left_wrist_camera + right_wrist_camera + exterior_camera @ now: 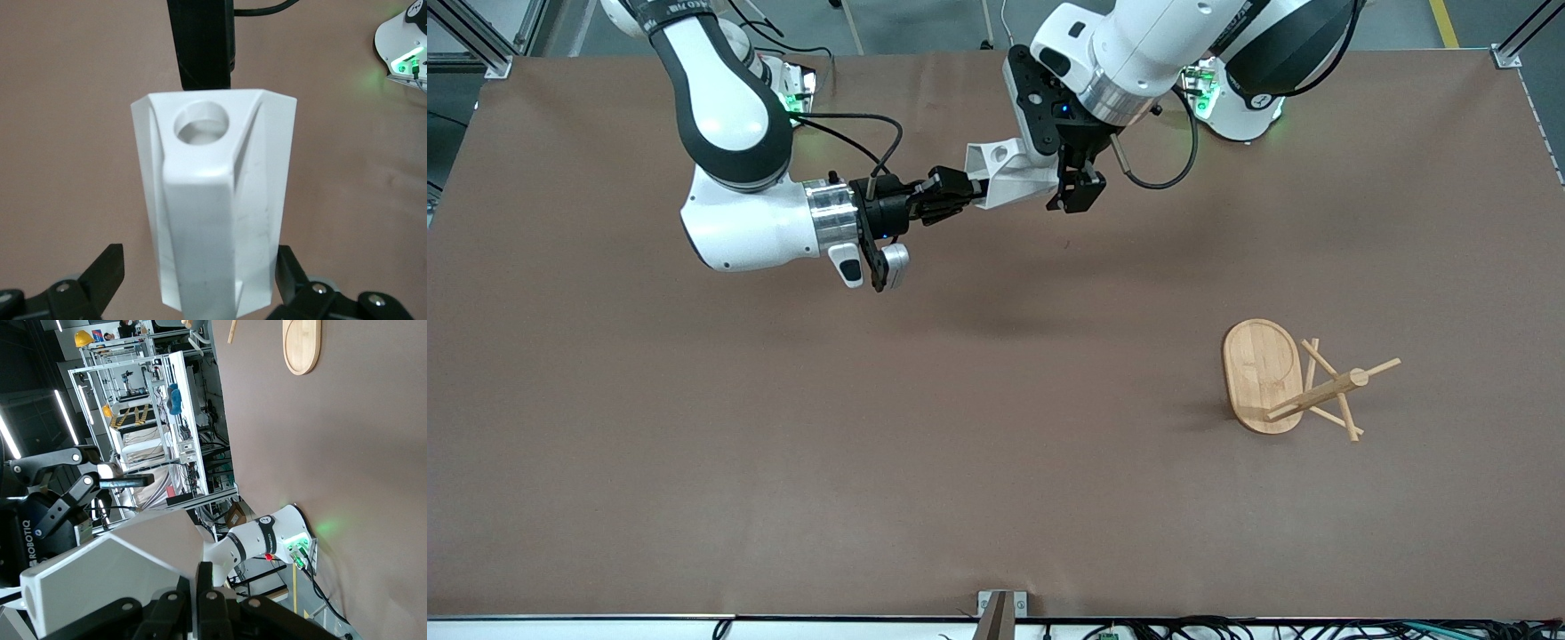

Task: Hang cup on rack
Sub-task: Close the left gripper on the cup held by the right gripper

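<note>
Rack (1276,378) lies tipped at table's 4 o'clock. Cup (1009,173), airborne toward 12 o'clock, is pinched at its rim by right gripper (960,191); left gripper (1080,191) straddles it, fingers (100,273) spread, not touching.

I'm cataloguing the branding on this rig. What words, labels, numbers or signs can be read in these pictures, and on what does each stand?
"ROBOTIQ" - on the black body of the left gripper, seen in the right wrist view, running sideways.
White lettering on the black band of the right arm - too small to read.
Round mark on the left arm's base - not legible.
The cup and the rack carry no text.
</note>
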Controlling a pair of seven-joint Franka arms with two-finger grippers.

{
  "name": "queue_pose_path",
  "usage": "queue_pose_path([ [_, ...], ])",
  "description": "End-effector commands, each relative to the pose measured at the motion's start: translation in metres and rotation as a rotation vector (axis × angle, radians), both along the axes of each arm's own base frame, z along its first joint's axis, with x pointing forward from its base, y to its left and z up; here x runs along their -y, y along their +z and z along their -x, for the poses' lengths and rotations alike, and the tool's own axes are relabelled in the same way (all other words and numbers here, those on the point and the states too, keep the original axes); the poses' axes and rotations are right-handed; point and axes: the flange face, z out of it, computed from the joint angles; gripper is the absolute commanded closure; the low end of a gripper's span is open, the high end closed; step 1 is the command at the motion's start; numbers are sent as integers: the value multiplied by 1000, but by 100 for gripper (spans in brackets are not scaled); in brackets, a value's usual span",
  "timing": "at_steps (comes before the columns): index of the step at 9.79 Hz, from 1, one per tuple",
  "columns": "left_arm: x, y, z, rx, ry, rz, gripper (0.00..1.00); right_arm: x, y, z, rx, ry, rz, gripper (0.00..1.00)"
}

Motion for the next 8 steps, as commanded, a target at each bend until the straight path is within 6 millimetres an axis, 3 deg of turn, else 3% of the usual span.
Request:
queue_pose_path([
  [1,-2,-14,8,-6,-26,-31,5,1,14,-3,-36,-34,-57,99],
  [3,-1,-12,8,4,-42,-26,22,0,18,-5,-40,-40,-63,99],
  [7,-3,-6,4,27,-61,-12,95,0,21,-6,-37,-41,-67,99],
  [8,-4,-6,2,35,-62,-13,97,0,21,-6,-45,-43,-64,99],
])
